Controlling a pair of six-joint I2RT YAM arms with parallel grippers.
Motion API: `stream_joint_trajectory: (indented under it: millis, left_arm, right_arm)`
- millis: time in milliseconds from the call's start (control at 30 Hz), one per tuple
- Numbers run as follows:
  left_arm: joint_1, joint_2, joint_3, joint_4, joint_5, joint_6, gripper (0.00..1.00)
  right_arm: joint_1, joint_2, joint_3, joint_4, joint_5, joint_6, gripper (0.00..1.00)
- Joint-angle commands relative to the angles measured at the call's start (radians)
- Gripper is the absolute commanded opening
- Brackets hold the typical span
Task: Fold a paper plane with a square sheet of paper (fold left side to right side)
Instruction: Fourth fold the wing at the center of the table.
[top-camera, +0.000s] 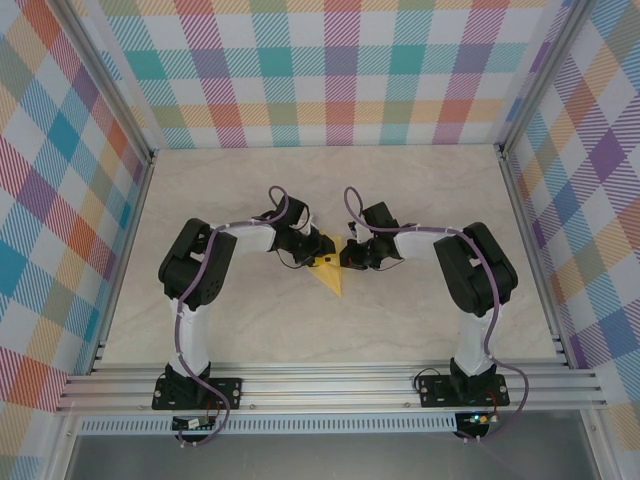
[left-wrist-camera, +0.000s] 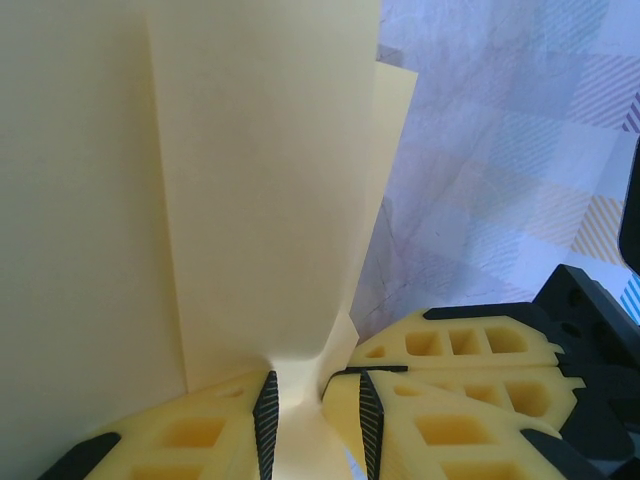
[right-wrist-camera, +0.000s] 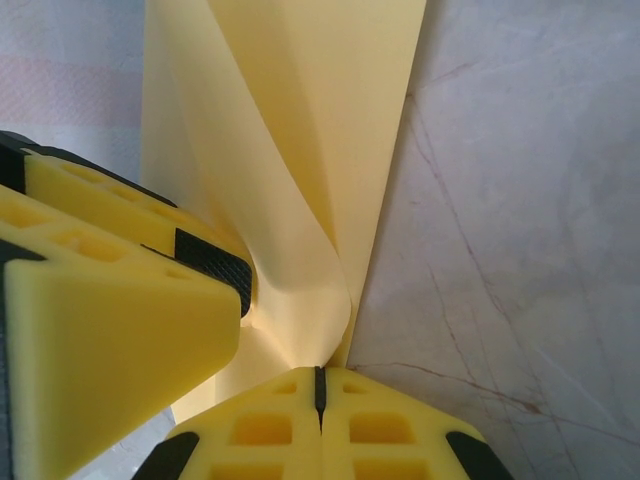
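The paper plane (top-camera: 331, 274) sits over the middle of the table (top-camera: 420, 190), between the two grippers; from above it is a narrow yellow-orange dart whose sharp tip points toward the near edge and slightly right; whether it touches the table or hangs just above it I cannot tell. In the left wrist view the paper plane (left-wrist-camera: 250, 200) rises as broad folded layers with one long straight crease, narrowing to a thin waist at the bottom; in the right wrist view the paper plane (right-wrist-camera: 290, 150) fans up and away in curved folds that draw down to a point.

The left gripper (top-camera: 313, 250) meets the paper from the left; its jaws stand a little apart with the narrowed waist of the paper loose between the ribbed black pads, so the left gripper (left-wrist-camera: 316, 405) does not yet have hold of it. The right gripper (top-camera: 352, 255) comes in from the right; the right gripper (right-wrist-camera: 320, 385) has its jaws pressed fully together, and the paper's lower point runs into the seam between them, pinched there.

The two grippers are just beside each other; the right one's fingers (left-wrist-camera: 450, 345) lie close to the left pair, and the left one's fingers (right-wrist-camera: 120, 300) sit at the left of the right wrist view, against the paper.

Pale marbled table (right-wrist-camera: 520, 250) spreads to the right; plaid walls (top-camera: 340, 70) enclose three sides; an aluminium rail (top-camera: 330, 385) carries both arm bases along the near edge.
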Motion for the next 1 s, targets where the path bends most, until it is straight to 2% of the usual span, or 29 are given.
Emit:
stream_joint_trajectory:
  millis: [0,300,467,600,767,967]
  left_arm:
    - [-0.010,0.020,-0.006,-0.040,-0.025,0.014,0.29]
    - [-0.010,0.016,-0.038,-0.038,-0.038,0.008,0.29]
    - [-0.010,0.012,-0.040,-0.040,-0.044,0.009,0.29]
    - [-0.010,0.011,-0.039,-0.042,-0.046,0.011,0.29]
    - [-0.010,0.011,-0.039,-0.047,-0.049,0.009,0.29]
    - [-0.010,0.010,-0.038,-0.054,-0.052,0.013,0.29]
  right_arm:
    - [0.008,0.018,0.025,-0.024,0.029,-0.020,0.04]
    - [0.006,-0.126,0.000,-0.050,0.033,-0.016,0.22]
    - [0.014,-0.226,-0.091,-0.039,-0.031,-0.016,0.22]
    - [0.066,-0.253,-0.150,0.014,-0.108,-0.004,0.22]
    - [0.127,-0.204,-0.141,0.035,-0.091,-0.004,0.22]
    - [0.134,-0.138,-0.093,0.005,-0.060,-0.024,0.22]
